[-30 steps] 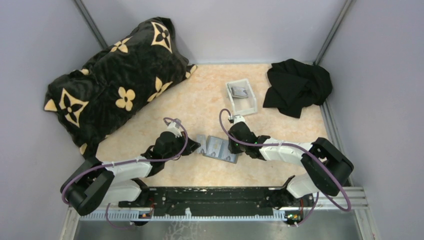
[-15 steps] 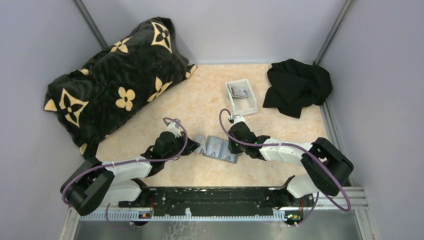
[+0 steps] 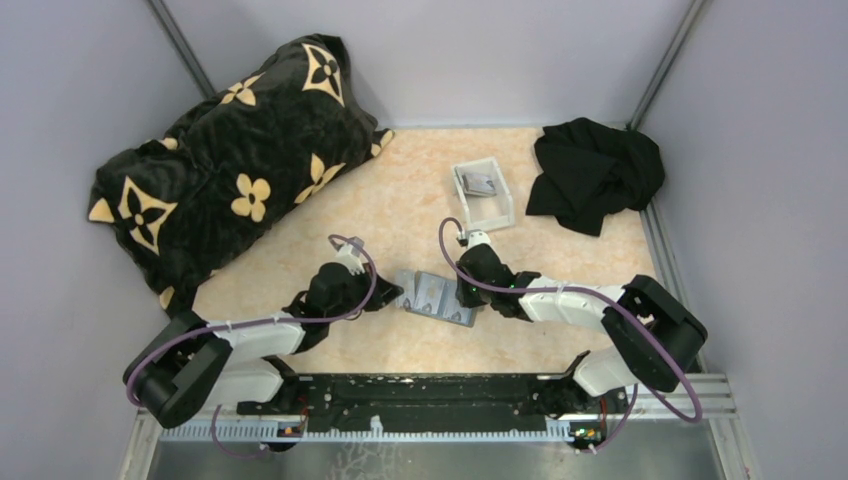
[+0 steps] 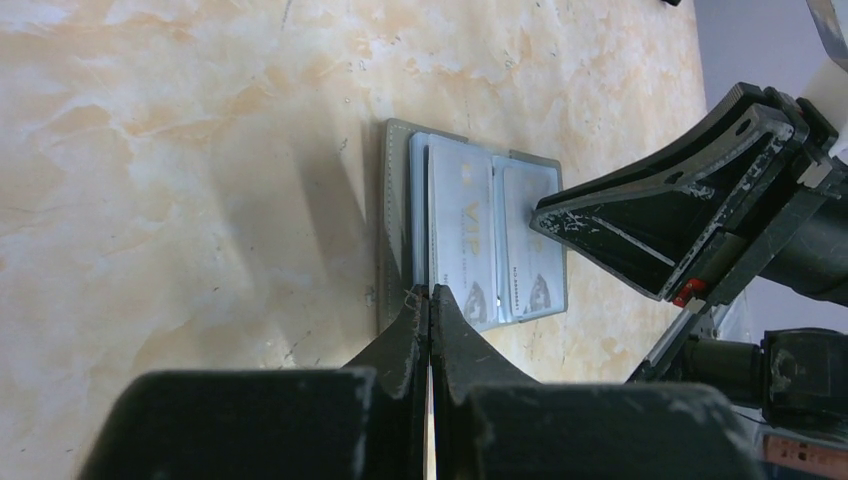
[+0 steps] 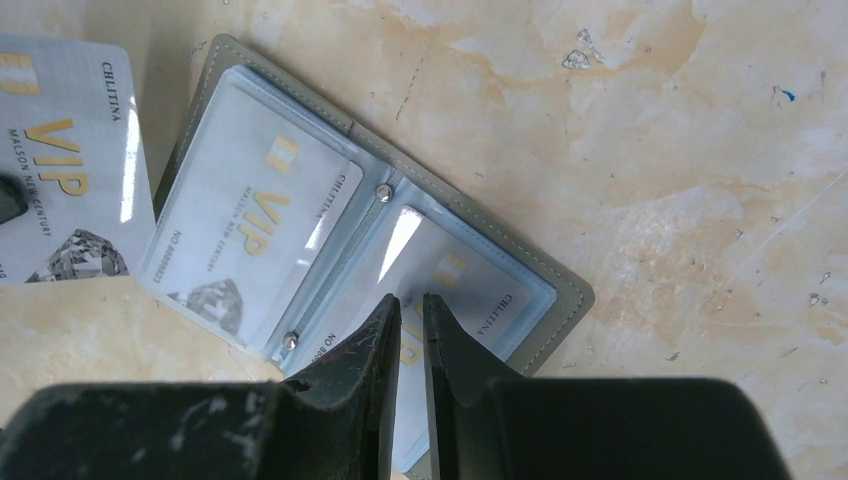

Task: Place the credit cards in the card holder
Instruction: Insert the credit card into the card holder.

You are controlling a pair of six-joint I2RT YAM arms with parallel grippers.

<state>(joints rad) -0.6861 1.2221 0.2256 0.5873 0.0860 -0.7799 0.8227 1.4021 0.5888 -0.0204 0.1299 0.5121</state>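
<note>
Credit card (image 5: 250,230) in card holder (image 5: 570,296), "CHLITINA" legible from right wrist only.

Grey card holder (image 4: 393,230); silvery gold-lettered credit cards (image 5: 60,190); marbled peach table (image 5: 650,150).

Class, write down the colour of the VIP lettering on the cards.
Gold, on each silvery credit card; clearest in the right wrist view.
</note>
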